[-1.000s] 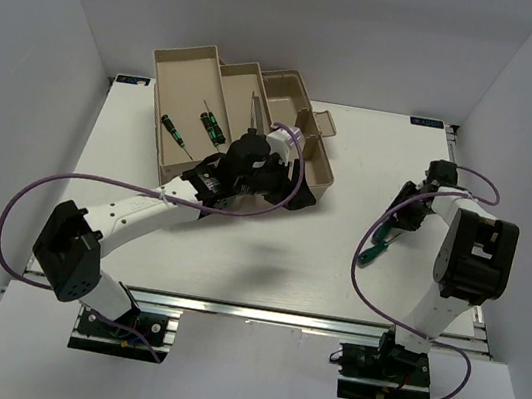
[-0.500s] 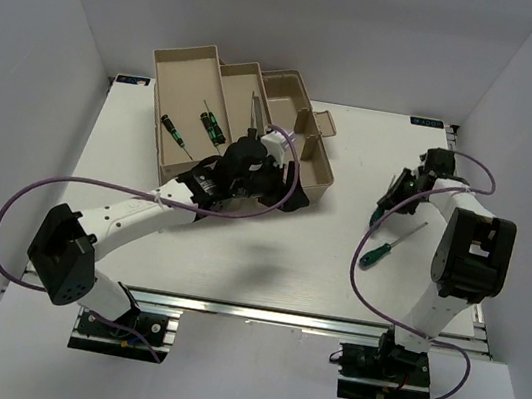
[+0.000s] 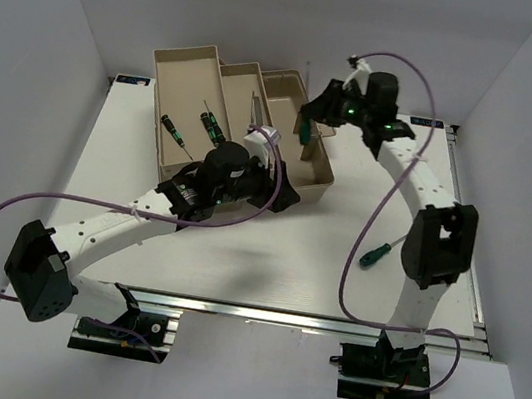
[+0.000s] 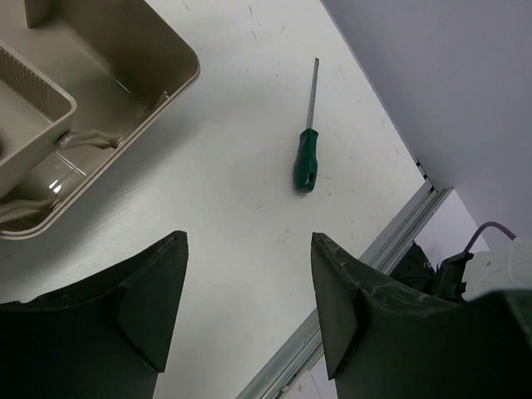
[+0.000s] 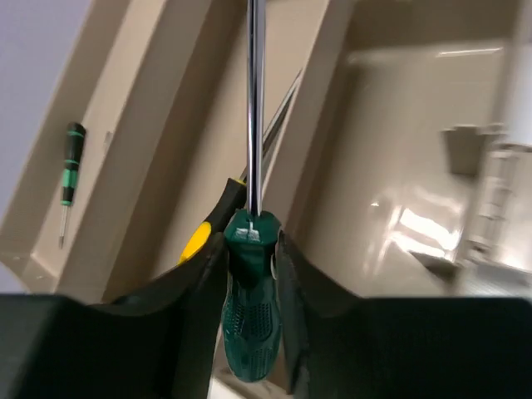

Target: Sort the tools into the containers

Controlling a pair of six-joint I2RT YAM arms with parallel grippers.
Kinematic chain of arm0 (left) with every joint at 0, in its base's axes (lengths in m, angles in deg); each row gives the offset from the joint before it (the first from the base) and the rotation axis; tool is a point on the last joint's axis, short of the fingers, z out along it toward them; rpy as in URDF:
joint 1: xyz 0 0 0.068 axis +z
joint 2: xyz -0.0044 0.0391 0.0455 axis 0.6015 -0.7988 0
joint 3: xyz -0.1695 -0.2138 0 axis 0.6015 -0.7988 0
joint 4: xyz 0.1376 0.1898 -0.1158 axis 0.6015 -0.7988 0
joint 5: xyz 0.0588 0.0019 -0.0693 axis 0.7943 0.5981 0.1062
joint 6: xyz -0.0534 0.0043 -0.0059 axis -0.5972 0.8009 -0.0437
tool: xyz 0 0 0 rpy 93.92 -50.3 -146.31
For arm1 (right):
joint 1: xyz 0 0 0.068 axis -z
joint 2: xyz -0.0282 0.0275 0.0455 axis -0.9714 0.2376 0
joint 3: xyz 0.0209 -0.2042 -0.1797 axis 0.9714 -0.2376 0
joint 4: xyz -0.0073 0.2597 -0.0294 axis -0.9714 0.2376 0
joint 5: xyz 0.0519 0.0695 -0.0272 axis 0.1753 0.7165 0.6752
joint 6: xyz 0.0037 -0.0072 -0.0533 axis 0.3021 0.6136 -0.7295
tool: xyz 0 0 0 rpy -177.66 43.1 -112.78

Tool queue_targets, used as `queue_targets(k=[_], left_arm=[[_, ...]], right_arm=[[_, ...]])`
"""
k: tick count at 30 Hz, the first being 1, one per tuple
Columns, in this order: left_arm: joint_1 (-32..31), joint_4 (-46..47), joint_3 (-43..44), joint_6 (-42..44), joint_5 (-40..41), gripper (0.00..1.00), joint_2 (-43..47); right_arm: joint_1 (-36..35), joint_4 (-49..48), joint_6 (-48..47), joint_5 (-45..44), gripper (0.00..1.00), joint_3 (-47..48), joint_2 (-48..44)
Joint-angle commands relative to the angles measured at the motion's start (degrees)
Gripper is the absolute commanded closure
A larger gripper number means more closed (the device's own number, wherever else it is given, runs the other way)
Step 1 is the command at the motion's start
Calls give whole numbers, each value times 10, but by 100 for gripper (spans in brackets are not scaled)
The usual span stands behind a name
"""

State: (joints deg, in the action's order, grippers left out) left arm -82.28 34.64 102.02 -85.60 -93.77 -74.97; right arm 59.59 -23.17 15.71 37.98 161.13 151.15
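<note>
The beige toolbox (image 3: 190, 71) stands open at the table's back left. My right gripper (image 3: 308, 125) hovers over its right part, shut on a green-handled screwdriver (image 5: 249, 291) whose shaft points away from the wrist. Below it in the right wrist view a yellow-and-black screwdriver (image 5: 198, 234) lies in a tray, and a short green-marked driver (image 5: 71, 166) lies further left. Three short drivers (image 3: 175, 132) (image 3: 212, 122) lie in the left trays. My left gripper (image 3: 284, 197) is open and empty by the toolbox's front right corner. Another green screwdriver (image 3: 379, 250) (image 4: 305, 162) lies on the table.
The toolbox's corner (image 4: 179, 71) is at the upper left of the left wrist view. The table's metal front rail (image 4: 391, 241) runs just beyond the loose screwdriver. White walls enclose the table at left, back and right.
My right gripper lifted a green screwdriver from the table's right side and swung it up and left over the toolbox. The left arm drew back slightly to the left.
</note>
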Motion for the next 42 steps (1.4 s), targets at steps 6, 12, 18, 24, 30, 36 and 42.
queue_targets(k=[6,12,18,24,30,36,42], left_arm=[[-2,31,23,7,-22,29,-17],[-2,49,38,7,-46,30,-45],[-2,46,37,31,-46,31,-37],[-2,36,8,47,-19,30,6],[-2,20,-14,46,-2,29,41],[-2,26,-54,28,16,29,82],[-2,13,-72,14,31,29,113]], right_arm=[[-30,9,-36,-45,34,44,78],[42,29,-174,156,38,-6,-10],[160,426,-747,328,69,-70,-85],[196,652,-1292,22,12,-247,-168],[215,509,-1425,-54,11,-385,-235],[214,493,-1498,-103,11,-377,-169],[183,502,-1517,-104,11,-379,-123]])
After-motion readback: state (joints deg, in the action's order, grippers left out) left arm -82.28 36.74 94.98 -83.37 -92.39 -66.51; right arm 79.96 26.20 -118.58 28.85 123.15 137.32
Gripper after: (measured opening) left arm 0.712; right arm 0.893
